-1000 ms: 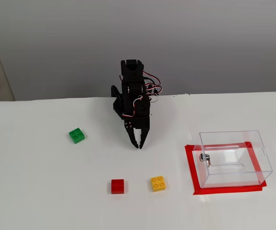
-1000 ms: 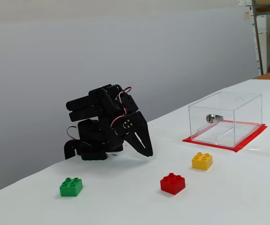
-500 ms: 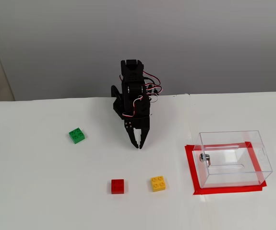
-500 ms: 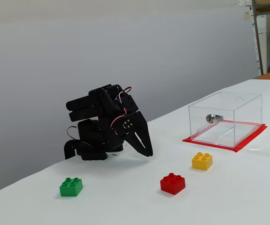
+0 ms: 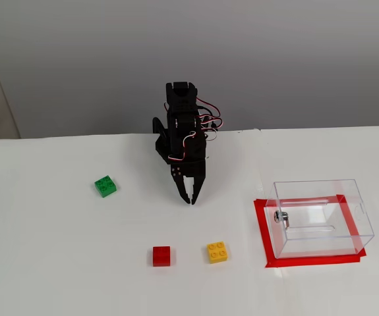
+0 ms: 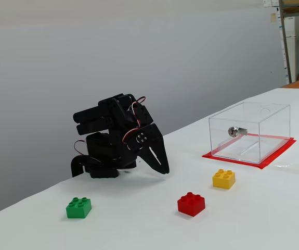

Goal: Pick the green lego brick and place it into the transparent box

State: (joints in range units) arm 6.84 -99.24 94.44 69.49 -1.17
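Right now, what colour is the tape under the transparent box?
Red tape, clearest in the fixed view from above, around the transparent box.

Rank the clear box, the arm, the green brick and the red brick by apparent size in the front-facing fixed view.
1. Arm and clear box: comparable, too close to rank.
2. Green brick and red brick: look alike.

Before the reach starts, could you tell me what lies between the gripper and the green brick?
Nothing: in both fixed views only bare white table separates the gripper from the green brick. The red brick sits off that line, nearer the camera.

White table [image 5: 57, 263], plain grey wall [image 5: 294, 59]
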